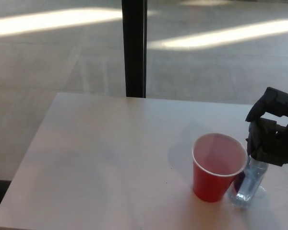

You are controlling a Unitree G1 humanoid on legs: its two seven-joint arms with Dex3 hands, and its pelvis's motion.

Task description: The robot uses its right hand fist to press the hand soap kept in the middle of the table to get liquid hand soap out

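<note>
- One table [101, 158], pale-topped, filling the lower frame.
- One red cup [217, 166], at about 4 o'clock on the table.
- One clear soap bottle [249, 184], touching the cup on its 3 o'clock side.
- One robot hand [273, 132], black, above the bottle at the 3 o'clock edge.
- One dark post [134, 48], at 12 o'clock beyond the table.
</note>
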